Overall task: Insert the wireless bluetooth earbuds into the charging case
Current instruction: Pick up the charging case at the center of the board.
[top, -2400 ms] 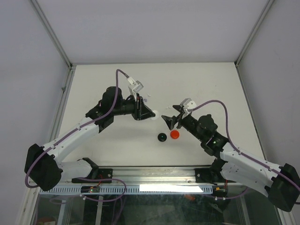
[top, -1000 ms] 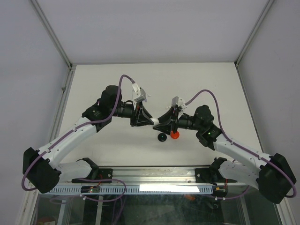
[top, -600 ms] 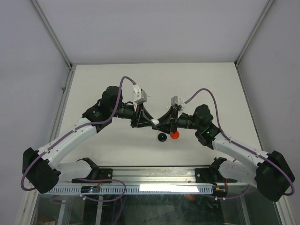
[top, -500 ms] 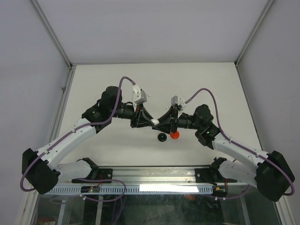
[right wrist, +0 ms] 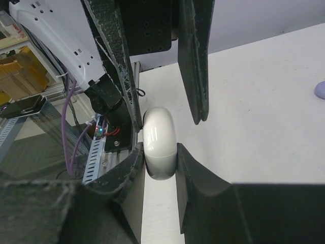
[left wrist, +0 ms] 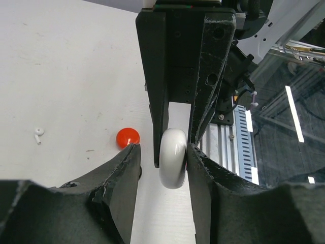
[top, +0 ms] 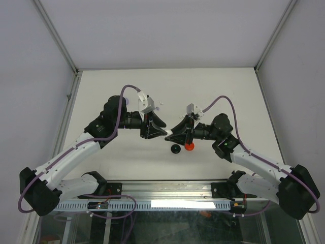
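A white round charging case (top: 166, 132) hangs above the table between both grippers. My right gripper (right wrist: 160, 147) is shut on the case (right wrist: 160, 145), both fingers pressed on its flat sides. My left gripper (left wrist: 164, 148) faces it from the other side with its jaws open. In that view the case (left wrist: 172, 157) lies against the right finger (left wrist: 205, 178), with a gap to the left finger (left wrist: 119, 175). One white earbud (left wrist: 38, 134) lies on the table, far from both grippers. From above, the left gripper (top: 157, 130) and right gripper (top: 174, 134) meet tip to tip.
A red round case (top: 189, 146) and a black one (top: 175, 149) lie on the table just under the grippers; the red case (left wrist: 127, 137) also shows beside the left fingers. A lavender object (right wrist: 320, 90) sits at the right wrist view's edge. The metal rail (top: 167, 193) runs along the near edge.
The right gripper has shut on the white case. The left gripper's jaws have spread off it, and the left arm's elbow has swung left.
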Action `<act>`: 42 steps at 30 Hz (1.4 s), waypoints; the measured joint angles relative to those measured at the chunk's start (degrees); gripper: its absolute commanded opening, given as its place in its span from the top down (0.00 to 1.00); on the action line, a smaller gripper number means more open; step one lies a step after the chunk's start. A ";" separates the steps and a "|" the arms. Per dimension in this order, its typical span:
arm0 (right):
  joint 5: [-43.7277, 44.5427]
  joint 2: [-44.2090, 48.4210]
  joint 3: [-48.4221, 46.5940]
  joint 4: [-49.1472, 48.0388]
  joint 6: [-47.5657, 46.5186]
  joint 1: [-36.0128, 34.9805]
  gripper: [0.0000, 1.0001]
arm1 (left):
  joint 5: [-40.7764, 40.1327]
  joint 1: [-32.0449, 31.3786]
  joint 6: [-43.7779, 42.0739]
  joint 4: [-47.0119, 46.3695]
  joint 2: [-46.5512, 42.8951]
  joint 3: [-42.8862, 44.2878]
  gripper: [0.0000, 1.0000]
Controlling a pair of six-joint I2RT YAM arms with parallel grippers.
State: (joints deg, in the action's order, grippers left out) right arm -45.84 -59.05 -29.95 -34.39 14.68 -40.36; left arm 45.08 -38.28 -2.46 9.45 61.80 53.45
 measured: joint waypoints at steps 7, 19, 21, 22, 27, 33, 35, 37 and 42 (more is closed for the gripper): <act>-0.11 0.72 0.07 -0.09 0.26 0.00 0.96 | -0.66 0.00 0.79 -1.09 -0.07 -0.02 0.37; -0.07 0.85 0.07 -0.11 0.24 0.00 0.95 | 2.45 0.00 1.90 -1.36 1.44 -0.68 0.69; -0.07 0.83 0.11 0.02 0.24 0.11 0.92 | 3.39 0.00 2.16 -1.53 1.90 -0.68 0.79; -0.04 0.83 0.15 0.07 0.26 0.22 0.90 | 3.76 0.00 2.27 -1.66 2.01 -0.68 0.85; -0.33 0.83 0.48 -0.28 0.28 0.37 0.71 | 4.61 0.00 2.51 -1.73 2.08 -0.68 1.00; -0.31 0.92 1.20 -1.86 0.35 0.37 0.59 | 4.52 0.00 2.54 -1.79 2.05 -0.68 1.00; -0.31 0.92 1.40 -2.16 0.37 0.37 0.58 | 4.52 0.00 2.58 -1.88 2.03 -0.68 1.00; -0.28 0.92 1.42 -2.27 0.37 0.37 0.58 | 4.52 0.00 2.71 -2.08 2.01 -0.70 1.00; -0.26 0.92 1.60 -3.04 0.50 0.37 0.60 | 4.52 0.00 3.04 -3.04 1.57 -1.14 1.00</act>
State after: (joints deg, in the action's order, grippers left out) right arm -46.11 -58.13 -28.36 -37.43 15.18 -39.99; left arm 49.60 -38.28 0.58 6.42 63.37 52.31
